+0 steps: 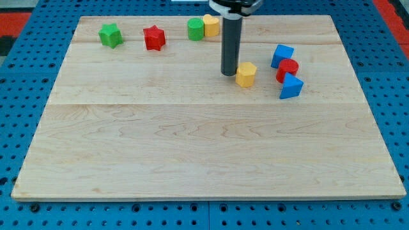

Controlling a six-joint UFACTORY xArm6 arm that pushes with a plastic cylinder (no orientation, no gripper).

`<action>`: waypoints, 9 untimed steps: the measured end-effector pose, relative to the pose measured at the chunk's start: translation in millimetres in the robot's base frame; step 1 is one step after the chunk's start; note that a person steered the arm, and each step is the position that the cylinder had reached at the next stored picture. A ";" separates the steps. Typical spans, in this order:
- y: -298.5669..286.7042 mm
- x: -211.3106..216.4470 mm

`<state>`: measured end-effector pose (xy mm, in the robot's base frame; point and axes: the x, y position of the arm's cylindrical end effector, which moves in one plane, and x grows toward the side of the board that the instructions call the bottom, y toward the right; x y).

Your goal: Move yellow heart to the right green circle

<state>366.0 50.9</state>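
My tip (229,74) rests touching the yellow hexagon's (246,74) left side, mid-table (192,147); there is no hand, so nothing is held; the heart looks light, rigid, prone to spin; push its centre toward the green circle (195,29).

Lab bench, blue pegboard (383,96), wooden board (204,147)

surface: pale wooden board (192,147) | beneath: blue pegboard (25,96) | corners: red patches (16,19)

A green star (110,35) and red star (154,38) are seen at the board's (192,147) top; two blue blocks (282,55) (291,86) flank a red cylinder (287,69).
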 end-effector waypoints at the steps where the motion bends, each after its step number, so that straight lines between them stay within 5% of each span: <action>1: 0.3 15.9; 3: 18.2 12.1; 4: -17.2 -26.6; 6: 34.0 -166.6; 8: -77.0 -159.9; 9: -87.6 -153.6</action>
<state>212.4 -36.7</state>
